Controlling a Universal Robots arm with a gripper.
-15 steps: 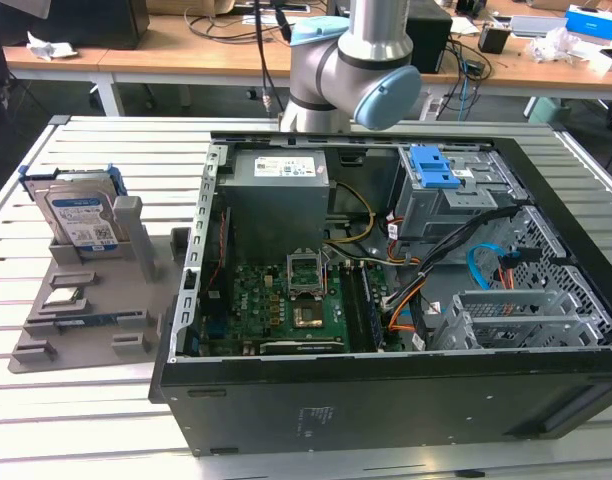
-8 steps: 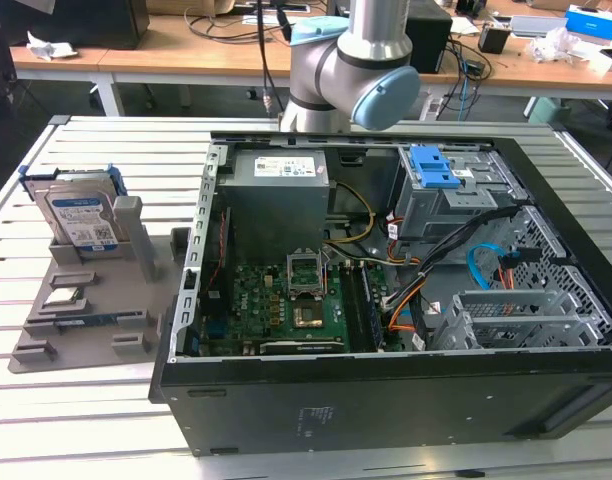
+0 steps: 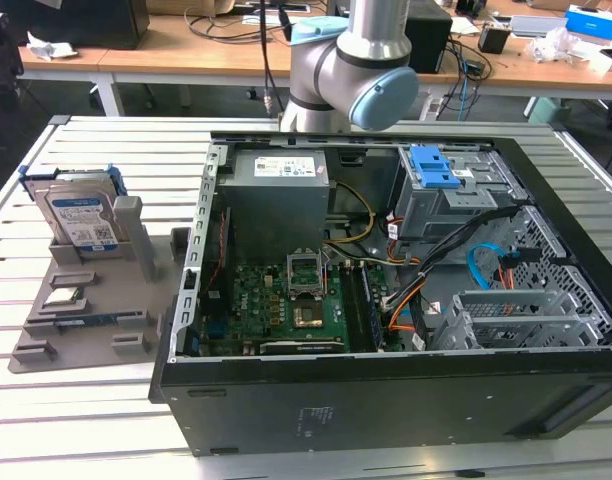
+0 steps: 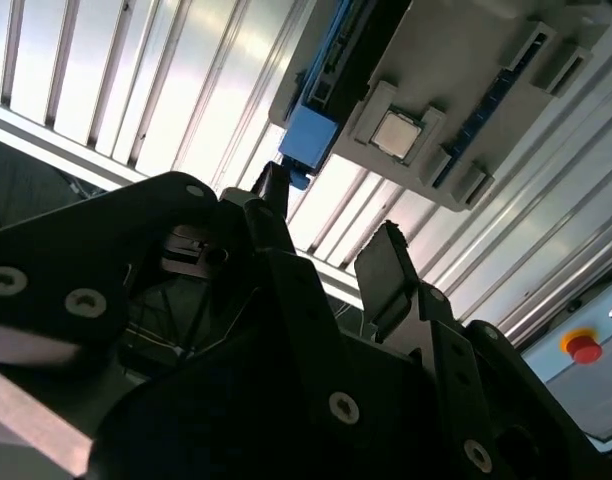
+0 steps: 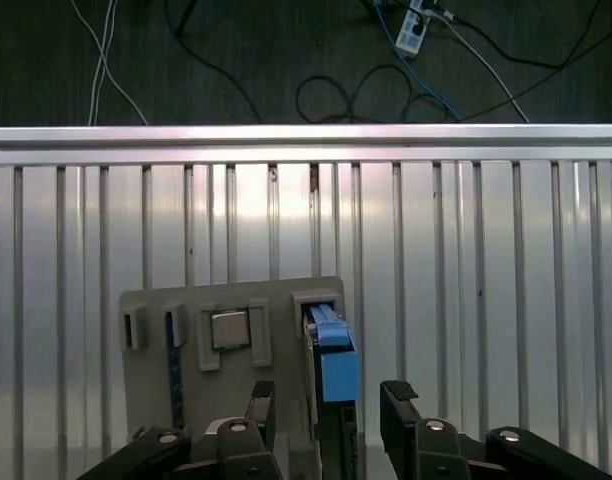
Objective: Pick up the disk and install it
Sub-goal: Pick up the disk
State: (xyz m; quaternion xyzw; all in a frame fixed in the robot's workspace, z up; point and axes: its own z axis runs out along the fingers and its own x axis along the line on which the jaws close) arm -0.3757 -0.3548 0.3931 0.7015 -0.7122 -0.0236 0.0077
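Barely started: the disk is not yet lifted. It stands on edge in a slot of the grey holder, on the slatted tabletop at the exterior view's left. A processor chip lies flat in a holder pocket just beside it. In the first wrist view the gripper hangs above the disk's blue bracket, jaws apart, holding nothing. To the right, the open computer case holds a motherboard, cables and a blue-latched drive cage. Pick-up and install are both left.
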